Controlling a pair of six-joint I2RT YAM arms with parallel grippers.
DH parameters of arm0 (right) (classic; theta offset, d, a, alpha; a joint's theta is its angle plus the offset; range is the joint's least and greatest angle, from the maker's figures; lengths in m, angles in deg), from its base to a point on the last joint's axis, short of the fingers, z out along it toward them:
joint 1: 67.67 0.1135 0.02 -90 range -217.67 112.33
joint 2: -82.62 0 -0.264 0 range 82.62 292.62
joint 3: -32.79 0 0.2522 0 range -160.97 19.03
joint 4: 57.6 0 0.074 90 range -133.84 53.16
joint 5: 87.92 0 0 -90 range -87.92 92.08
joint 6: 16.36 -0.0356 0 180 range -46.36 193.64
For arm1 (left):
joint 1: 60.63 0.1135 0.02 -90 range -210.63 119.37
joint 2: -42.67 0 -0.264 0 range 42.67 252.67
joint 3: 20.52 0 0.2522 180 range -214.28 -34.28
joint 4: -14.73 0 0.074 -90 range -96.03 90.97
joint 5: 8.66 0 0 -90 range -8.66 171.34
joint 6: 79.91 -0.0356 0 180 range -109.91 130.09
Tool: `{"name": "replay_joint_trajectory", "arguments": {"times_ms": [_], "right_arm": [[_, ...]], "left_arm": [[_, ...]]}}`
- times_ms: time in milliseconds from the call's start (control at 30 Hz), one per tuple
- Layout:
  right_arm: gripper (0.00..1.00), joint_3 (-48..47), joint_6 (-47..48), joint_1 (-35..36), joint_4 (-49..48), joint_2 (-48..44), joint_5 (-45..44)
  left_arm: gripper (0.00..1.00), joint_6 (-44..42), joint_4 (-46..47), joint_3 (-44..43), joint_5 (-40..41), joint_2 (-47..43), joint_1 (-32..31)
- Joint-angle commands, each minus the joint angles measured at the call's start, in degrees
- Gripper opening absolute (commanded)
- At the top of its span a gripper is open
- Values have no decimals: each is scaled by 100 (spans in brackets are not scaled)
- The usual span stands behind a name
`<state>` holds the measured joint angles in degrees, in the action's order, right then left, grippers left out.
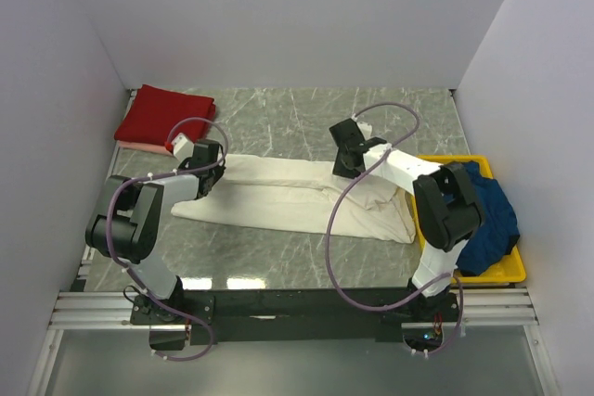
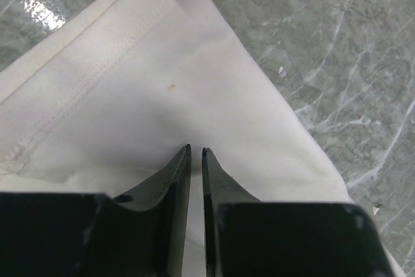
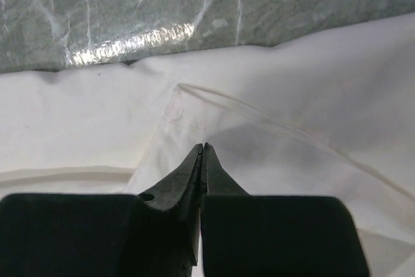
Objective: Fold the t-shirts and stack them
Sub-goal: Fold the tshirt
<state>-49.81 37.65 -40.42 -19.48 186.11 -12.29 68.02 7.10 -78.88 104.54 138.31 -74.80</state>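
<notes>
So, the right claw (image 3: 203, 146) is pressed fully together, tips down on the cream t-shirt (image 1: 278, 201) right at a folded-over corner near its far edge, and I can't tell if any cloth is actually caught in there. The left claw (image 2: 196, 150) is nearly closed, just a thin slit between the jaws, tips on the same shirt's left end. Whether it's pinching a layer, can't say either. The shirt lies on the desk (image 1: 306, 108) between the two arms, long axis running left to right, so the left arm is nearer the left end and the right arm nearer the right stretch of the far edge. My guess is the next fold turns on that, bringing the far edge toward the near side along the length. Further out, the dark red t-shirt (image 1: 165, 116) sits folded at the far left with a pink t-shirt (image 1: 139, 146) peeking out under it. Over on the right, the yellow bin (image 1: 506, 271) holds the navy t-shirt (image 1: 492, 215), bunched up and spilling over the rim.
</notes>
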Motion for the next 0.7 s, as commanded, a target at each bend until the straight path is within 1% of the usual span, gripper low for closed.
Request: {"name": "replay_joint_trajectory", "arguments": {"times_ms": [0,100,133,167,233,267,367,433,600,667], "right_arm": [[0,221,-84,79,-54,-600,-154],[0,275,-110,88,-107,-724,-232],[5,214,-58,79,-107,-689,-233],[16,117,-40,88,-63,-541,-259],[32,-225,30,79,78,-356,-390],[45,-314,56,79,86,-190,-417],[57,-709,118,62,218,179,-523],[57,-955,145,44,315,356,-532],[57,-1236,188,35,411,726,-514],[54,-1281,171,44,464,813,-540]], "left_arm": [[18,-54,46,74,26,-177,-24],[17,-98,90,136,27,-238,-24],[17,-89,90,136,18,-238,-24],[16,-106,90,136,9,-238,-24],[16,-115,90,136,-44,-238,-24],[15,-115,81,144,-44,-247,-24],[15,-150,99,153,-35,-273,-24],[15,-151,81,153,-35,-291,-24],[14,-159,81,144,-52,-300,-24],[14,-168,81,127,-61,-282,-24]]}}
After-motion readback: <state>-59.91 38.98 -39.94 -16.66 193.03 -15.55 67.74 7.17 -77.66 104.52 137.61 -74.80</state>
